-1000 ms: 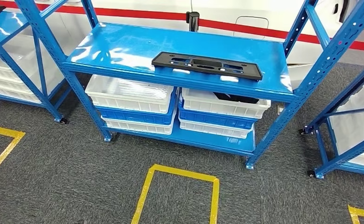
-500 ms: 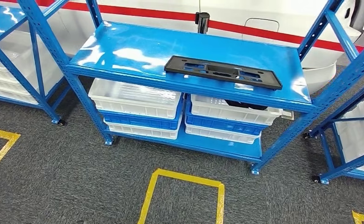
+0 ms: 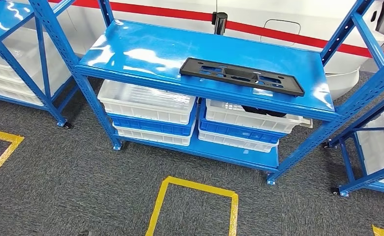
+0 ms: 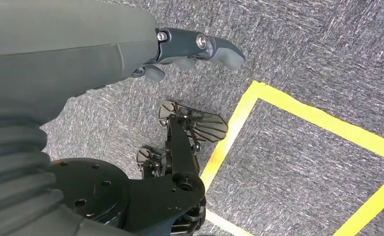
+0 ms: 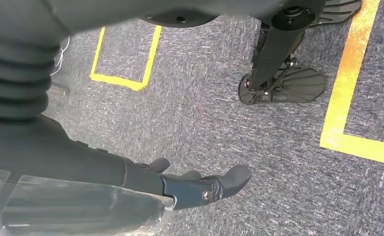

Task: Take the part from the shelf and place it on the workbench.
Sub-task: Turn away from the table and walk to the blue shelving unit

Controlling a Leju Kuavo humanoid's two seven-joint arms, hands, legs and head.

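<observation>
You won't find any readable text, label, brand, number or sign in these views. The black part (image 3: 241, 76) on the blue shelf (image 3: 145, 51) shows cut-out slots but no lettering you can make out. The white bins (image 3: 148, 102) and blue bins (image 3: 153, 125) beneath it carry no legible tags. The yellow tape (image 3: 195, 188) on the carpet forms plain outlines without characters, and the red stripe (image 3: 283, 33) on the white panel behind bears no writing.

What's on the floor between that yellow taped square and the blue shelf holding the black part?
Bare grey carpet, seen in the head view.
</observation>
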